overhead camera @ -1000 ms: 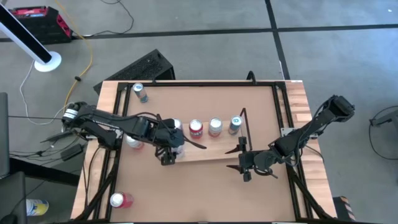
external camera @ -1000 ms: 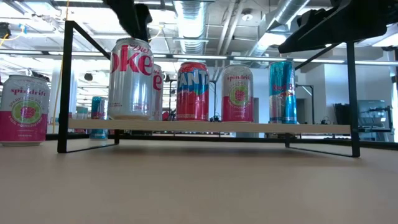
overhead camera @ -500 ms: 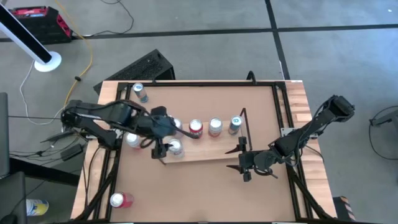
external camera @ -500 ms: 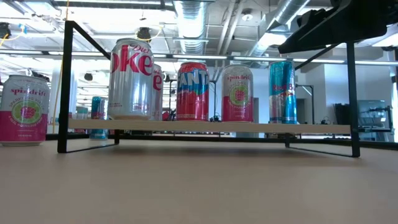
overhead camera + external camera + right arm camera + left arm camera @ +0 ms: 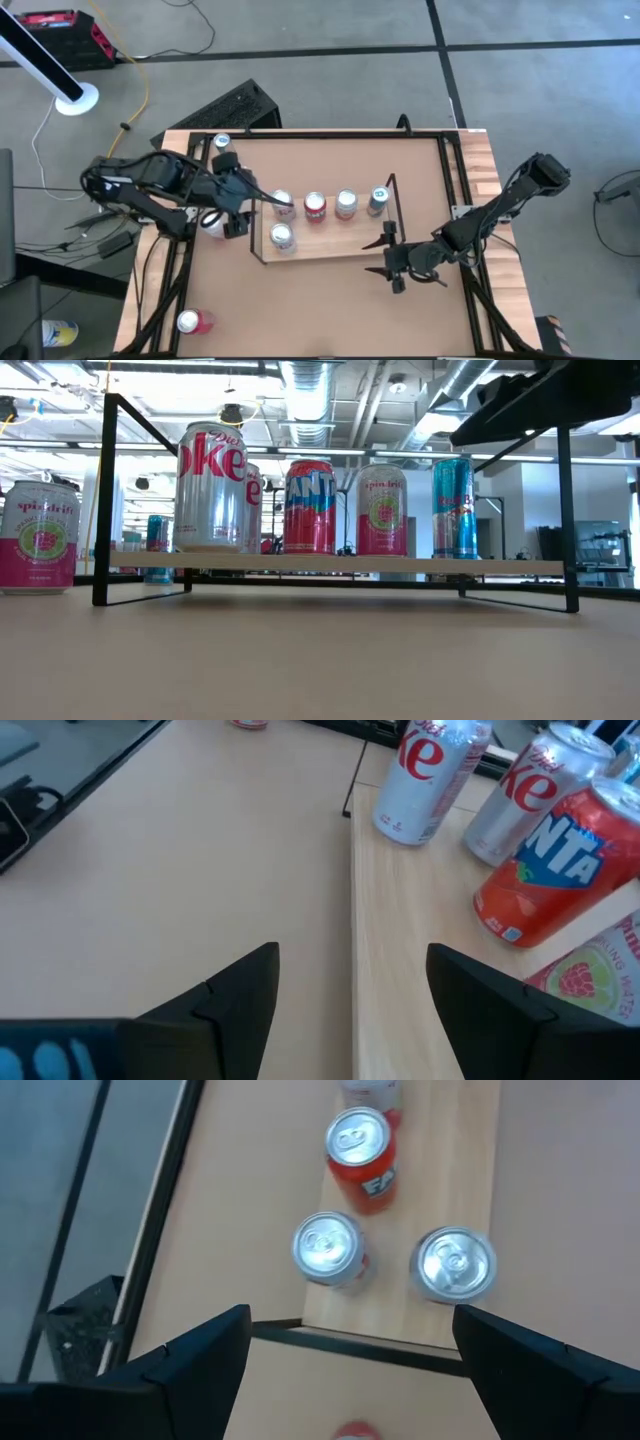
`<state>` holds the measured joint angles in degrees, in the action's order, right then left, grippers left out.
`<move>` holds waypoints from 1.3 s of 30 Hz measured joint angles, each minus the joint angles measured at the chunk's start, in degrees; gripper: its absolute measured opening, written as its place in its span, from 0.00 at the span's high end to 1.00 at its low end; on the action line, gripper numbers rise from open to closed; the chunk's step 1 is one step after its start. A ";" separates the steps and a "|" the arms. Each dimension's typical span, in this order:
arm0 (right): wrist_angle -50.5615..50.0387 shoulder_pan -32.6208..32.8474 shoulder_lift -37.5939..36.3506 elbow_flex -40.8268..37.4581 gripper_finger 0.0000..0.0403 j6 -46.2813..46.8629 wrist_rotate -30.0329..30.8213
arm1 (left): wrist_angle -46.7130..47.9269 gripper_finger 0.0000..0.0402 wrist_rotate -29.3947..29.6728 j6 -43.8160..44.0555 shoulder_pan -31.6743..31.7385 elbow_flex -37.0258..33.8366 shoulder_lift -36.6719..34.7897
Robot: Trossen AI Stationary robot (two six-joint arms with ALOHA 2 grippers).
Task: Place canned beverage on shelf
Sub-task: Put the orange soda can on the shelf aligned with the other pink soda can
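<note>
The shelf (image 5: 330, 245), a light-wood board with black wire ends, bears several upright cans. A Diet Coke can (image 5: 283, 237) stands at its near left corner, a second one (image 5: 284, 202) behind it. To their right come a Fanta can (image 5: 310, 506), a pink-green can (image 5: 383, 510) and a blue can (image 5: 455, 508). My left gripper (image 5: 238, 212) hangs open above the table, left of the shelf; both silver tops (image 5: 327, 1247) show ahead of it. My right gripper (image 5: 386, 260) stands open by the shelf's near right corner.
Loose cans stand upright on the tabletop: a pink-green one (image 5: 212, 222) under my left arm, one at the far left (image 5: 222, 147) and one at the near left corner (image 5: 190, 321). Black rails (image 5: 450, 180) run along the table's sides. Bare tabletop lies in front of the shelf.
My left gripper has risen and drawn back toward the table's left edge, away from the front Diet Coke can, its fingers still open. That can stays upright on the shelf's near left corner.
</note>
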<state>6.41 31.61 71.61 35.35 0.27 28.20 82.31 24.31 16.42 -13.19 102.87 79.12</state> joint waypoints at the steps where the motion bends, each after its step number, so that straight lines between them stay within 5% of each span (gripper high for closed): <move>1: 0.66 -0.31 0.02 -0.02 0.32 -1.31 -0.01 | 0.33 0.17 0.49 0.40 0.00 0.00 -0.10; 9: 6.82 -2.13 0.02 -0.02 0.32 -1.70 -1.17 | 8.04 0.17 1.54 8.94 -0.64 -0.09 -0.67; 17: 8.98 -4.41 0.02 -0.02 0.32 -7.42 -1.21 | 6.60 0.17 -9.21 16.98 -7.30 -7.04 -5.24; 29: 11.46 -9.36 0.02 -0.02 0.32 -9.95 -1.34 | -18.86 0.17 -26.14 29.13 -21.95 -29.87 -5.06; 33: 12.41 -10.45 0.02 -0.02 0.32 -10.69 -1.34 | -22.88 0.17 -32.31 35.82 -22.66 -31.52 -0.89; 39: 14.28 -10.40 0.02 -0.02 0.32 -16.51 -1.39 | -29.23 0.17 -32.67 38.04 -23.89 -31.54 3.15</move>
<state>20.69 21.21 71.64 35.33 -16.24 26.81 53.08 -8.36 54.46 -37.08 71.33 82.27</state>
